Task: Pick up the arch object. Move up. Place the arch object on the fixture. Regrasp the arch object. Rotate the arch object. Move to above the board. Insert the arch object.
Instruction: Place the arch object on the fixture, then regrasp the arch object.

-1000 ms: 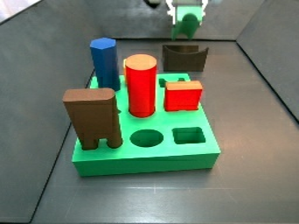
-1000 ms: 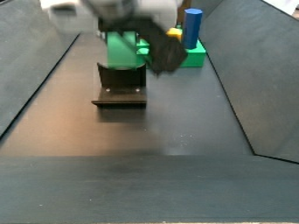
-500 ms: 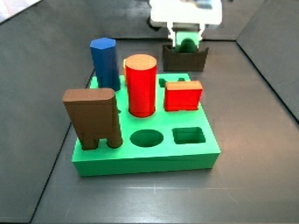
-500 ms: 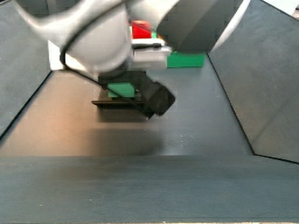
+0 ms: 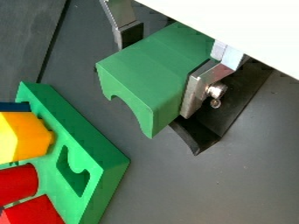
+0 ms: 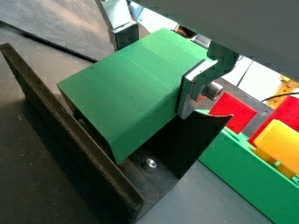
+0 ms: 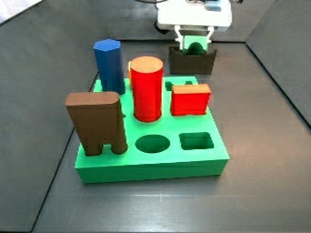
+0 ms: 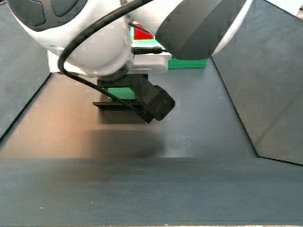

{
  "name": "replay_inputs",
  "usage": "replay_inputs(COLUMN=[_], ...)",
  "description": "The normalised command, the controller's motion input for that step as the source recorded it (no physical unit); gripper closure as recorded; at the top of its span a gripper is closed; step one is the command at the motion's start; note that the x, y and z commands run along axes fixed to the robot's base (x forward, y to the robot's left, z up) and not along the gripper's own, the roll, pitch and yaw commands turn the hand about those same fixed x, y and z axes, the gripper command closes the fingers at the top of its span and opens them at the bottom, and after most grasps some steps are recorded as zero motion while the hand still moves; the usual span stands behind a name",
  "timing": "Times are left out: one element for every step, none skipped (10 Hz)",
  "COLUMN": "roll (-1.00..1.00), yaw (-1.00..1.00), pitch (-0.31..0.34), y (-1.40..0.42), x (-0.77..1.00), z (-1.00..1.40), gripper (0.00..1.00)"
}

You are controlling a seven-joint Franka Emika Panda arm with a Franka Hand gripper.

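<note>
Logging one gripper (image 5: 167,54), silver plates clamping one matte, notched arch object (image 5: 152,77); we are noting it resting on one dark L-shaped fixture (image 6: 70,149).

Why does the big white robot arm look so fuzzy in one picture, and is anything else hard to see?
In a side view, the arm sits close to the camera, so it is blurred and hides most of the arch object and the gripper. In the wrist views the arch object and fingers look sharp, but the background is mostly dark. In a side view the board looks clear.
</note>
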Motion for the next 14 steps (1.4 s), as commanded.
replay_inputs(roll=[0.0, 0.0, 0.04, 0.04, 0.05, 0.06, 0.06, 0.05, 0.04, 0.04, 0.04, 1.0, 1.0, 1.0], yaw=[0.0, 0.0, 0.0, 0.01, 0.04, 0.05, 0.06, 0.05, 0.04, 0.03, 0.01, 0.03, 0.03, 0.03], pitch=[0.0, 0.0, -0.074, -0.071, -0.047, -0.026, 0.002, 0.041, 0.069, 0.092, 0.103, 0.087, 0.084, 0.074], y=[-0.5, 0.0, 0.0, 0.0, 0.0, -0.01, 0.0, 0.0, 0.0, 0.01, 0.01, -0.81, -0.78, -0.65], x=[0.0, 0.0, 0.0, -0.01, -0.03, -0.04, -0.04, -0.04, -0.03, -0.03, -0.02, -0.11, -0.1, -0.11], z=[-0.17, 0.0, 1.0, 1.0, 1.0, 1.0, 1.0, 0.85, 0.67, 0.49, 0.31, 0.79, 0.7, 0.56], gripper=[1.0, 0.0, 0.0, 0.0, 0.0, 0.0, 0.0, 0.0, 0.0, 0.0, 0.0, 0.0, 0.0, 0.0])
